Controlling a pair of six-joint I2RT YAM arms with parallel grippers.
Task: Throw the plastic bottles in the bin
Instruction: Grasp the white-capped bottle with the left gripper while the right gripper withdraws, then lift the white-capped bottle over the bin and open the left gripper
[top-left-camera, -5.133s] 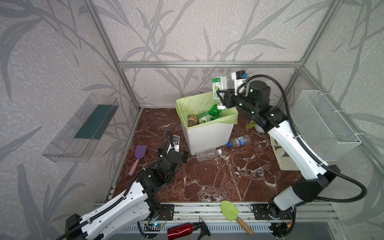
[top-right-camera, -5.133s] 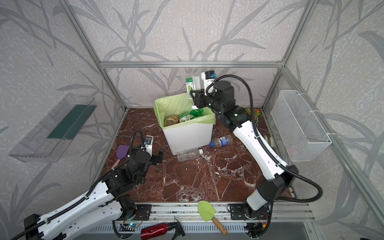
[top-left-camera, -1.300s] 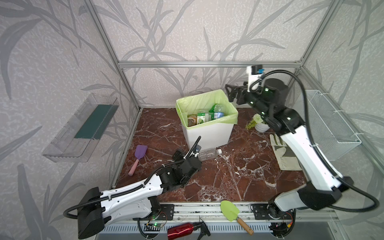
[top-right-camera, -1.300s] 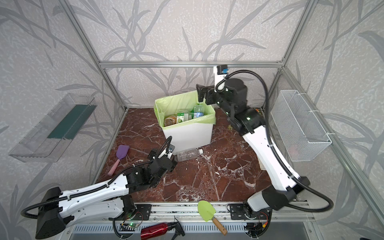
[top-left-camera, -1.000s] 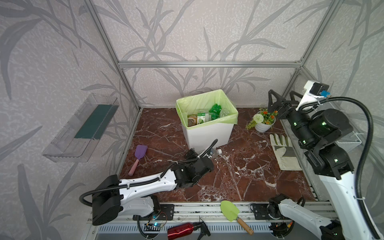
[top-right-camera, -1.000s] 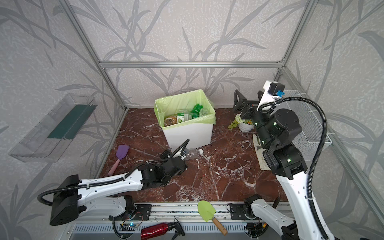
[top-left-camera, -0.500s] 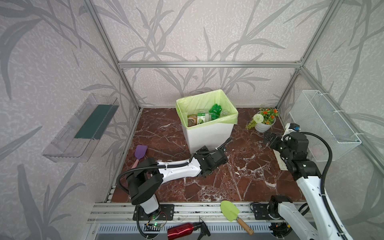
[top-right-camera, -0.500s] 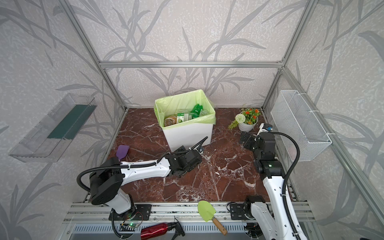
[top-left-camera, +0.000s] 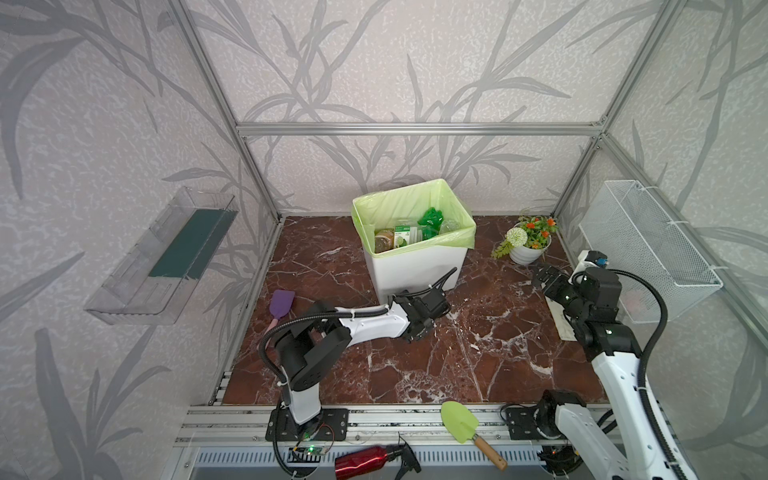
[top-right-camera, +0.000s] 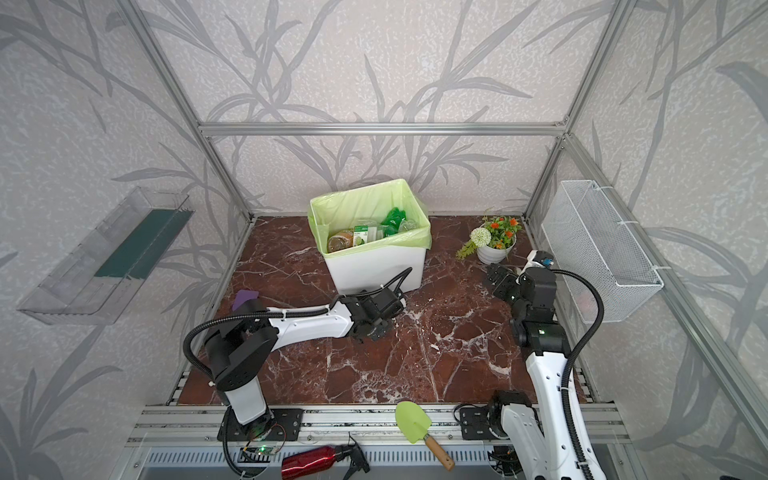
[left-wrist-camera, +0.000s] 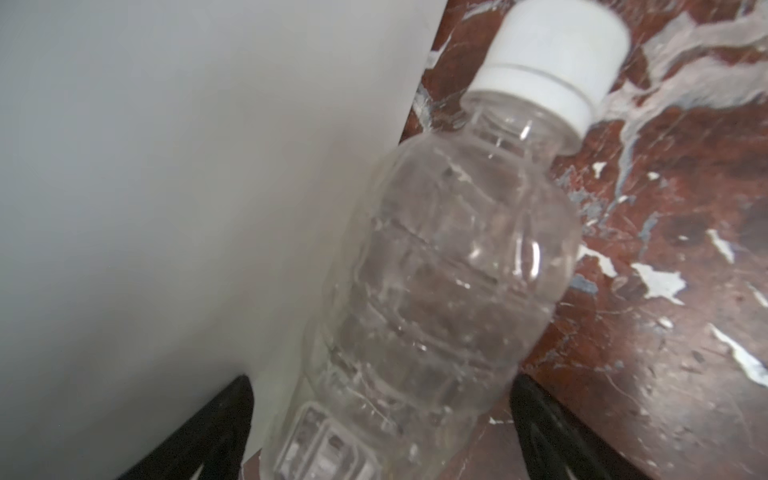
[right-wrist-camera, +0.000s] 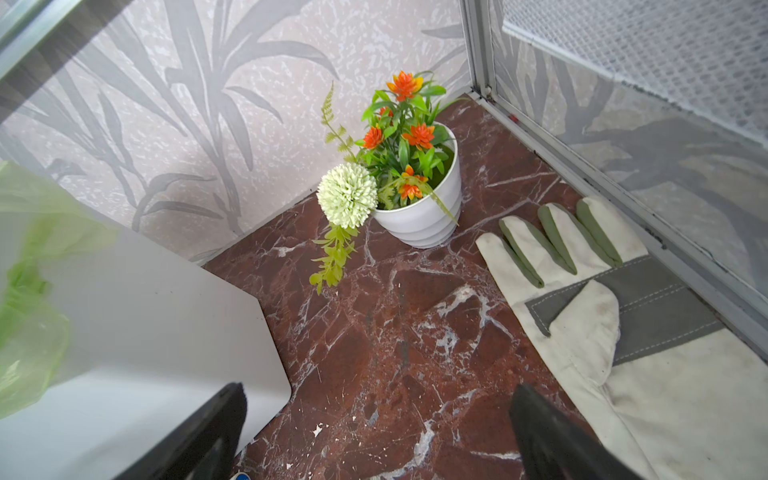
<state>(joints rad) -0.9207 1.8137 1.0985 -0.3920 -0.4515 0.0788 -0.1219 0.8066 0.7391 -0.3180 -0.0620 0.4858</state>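
Desk (top-left-camera: 478, 374): brown marbled top, seen whole in both top views. Bin (top-left-camera: 415, 270): white, with a light-green liner folded over the rim, standing at the back middle of the desk. Both top views look down into it and show the plastic bottles (top-left-camera: 409, 237) heaped inside, one green and one brown among the clear ones; the wrist views show only its outer wall. Wire basket (top-left-camera: 648, 245) on the right wall: top views and right wrist view; clear tray (top-left-camera: 166, 257) on the left wall: top views only. Left pincer (left-wrist-camera: 380, 378): low at the bin's front foot and covered by its own wrist in both top views. The left wrist view shows its jaws spread wide either side of the clear bottle (left-wrist-camera: 449, 270), not clenched; whether a pad brushes the plastic is hard to tell in the blur. Right pincer (top-left-camera: 544, 276): released and empty, over bare desk between the bin and the right wall. Glove (right-wrist-camera: 602, 332): white and grey, flat along the right wall, plain in the right wrist view, mostly under the right arm in the top views. Flower pot (right-wrist-camera: 419, 220): white, in the back right corner. The clear bottle: white cap, on its side on the desk close against the bin's front wall, shown by the left wrist view alone.
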